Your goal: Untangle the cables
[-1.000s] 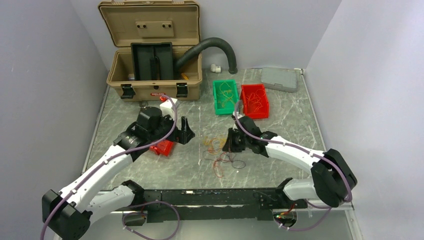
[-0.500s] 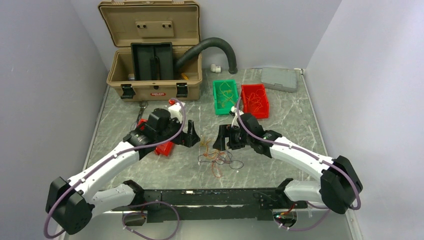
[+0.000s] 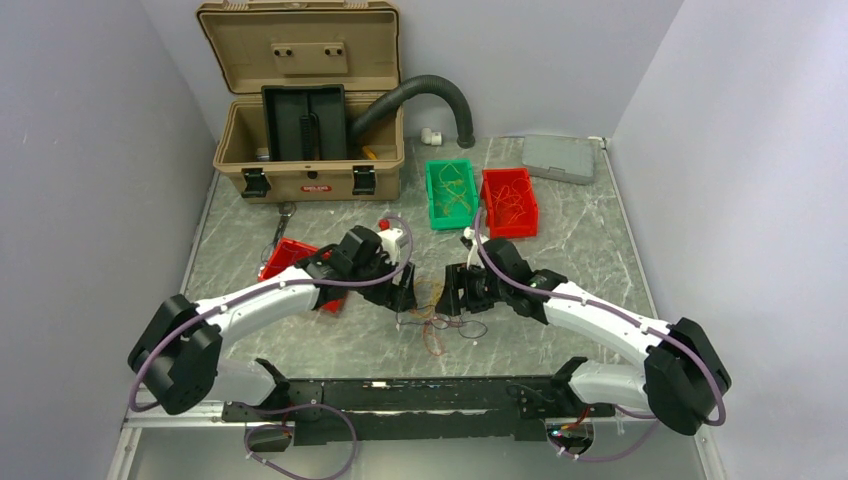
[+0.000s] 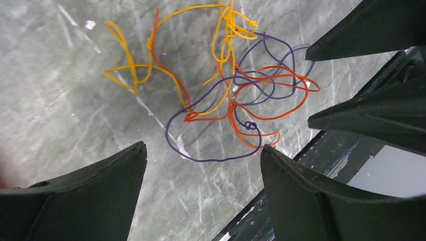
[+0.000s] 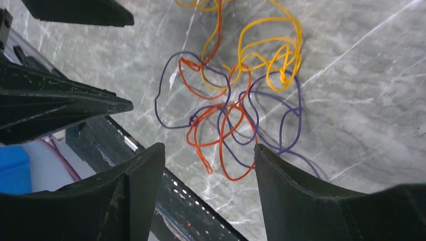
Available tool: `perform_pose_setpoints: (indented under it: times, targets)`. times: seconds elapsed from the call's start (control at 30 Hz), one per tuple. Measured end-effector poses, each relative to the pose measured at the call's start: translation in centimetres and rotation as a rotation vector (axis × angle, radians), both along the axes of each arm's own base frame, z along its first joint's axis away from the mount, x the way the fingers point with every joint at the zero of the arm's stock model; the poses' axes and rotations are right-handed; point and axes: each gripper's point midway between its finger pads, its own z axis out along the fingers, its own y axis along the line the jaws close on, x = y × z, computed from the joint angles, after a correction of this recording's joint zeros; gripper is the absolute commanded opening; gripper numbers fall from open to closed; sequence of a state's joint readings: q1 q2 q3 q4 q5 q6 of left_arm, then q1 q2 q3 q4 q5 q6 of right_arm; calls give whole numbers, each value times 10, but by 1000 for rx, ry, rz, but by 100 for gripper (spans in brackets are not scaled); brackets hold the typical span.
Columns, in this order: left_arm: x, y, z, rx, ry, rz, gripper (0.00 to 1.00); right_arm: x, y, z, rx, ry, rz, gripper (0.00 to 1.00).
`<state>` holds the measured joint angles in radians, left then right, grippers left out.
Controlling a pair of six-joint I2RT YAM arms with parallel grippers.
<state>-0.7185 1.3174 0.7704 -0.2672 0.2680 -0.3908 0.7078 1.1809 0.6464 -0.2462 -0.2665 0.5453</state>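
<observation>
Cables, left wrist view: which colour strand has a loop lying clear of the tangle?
Yellow strand: its loop lies alone on the marble, picture left; orange strand and purple strand cross each other mid-tangle.

Bright, even, diffuse light, faint soft shadows beside the cables (image 4: 234, 100), wrist views sharp at centre

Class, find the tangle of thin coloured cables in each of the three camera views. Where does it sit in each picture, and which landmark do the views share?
Top external: the cables lie mid-picture, just beyond the black rail.
Left wrist: the cables are in the upper middle, with the black rail at lower right.
Right wrist: the cables are in the upper middle, with the black rail at lower left.
Shared landmark: the black rail.
</observation>
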Motion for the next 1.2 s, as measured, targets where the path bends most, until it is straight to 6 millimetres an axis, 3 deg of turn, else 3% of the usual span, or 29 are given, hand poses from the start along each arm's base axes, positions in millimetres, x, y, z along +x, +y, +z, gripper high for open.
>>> perform_pose_setpoints:
  times: [0.27, 0.4, 0.53, 0.8, 1.2]
  targets:
    - [2, -18, 3, -55, -3, -24, 85, -27, -10, -23, -4, 70, 48, 47]
    - [3, -19, 5, -63, -10, -24, 87, -33, -14, -30, -14, 89, 47, 29]
    - [1, -24, 10, -89, -21, -53, 89, -30, -13, -26, -7, 68, 45, 0]
    - [-3, -36, 62, -229, -165, -123, 89, -22, -18, -4, 18, -20, 10, 0]
    - [-17, -42, 78, -310, -226, -182, 89, -8, -16, 67, 98, -180, -12, 0]
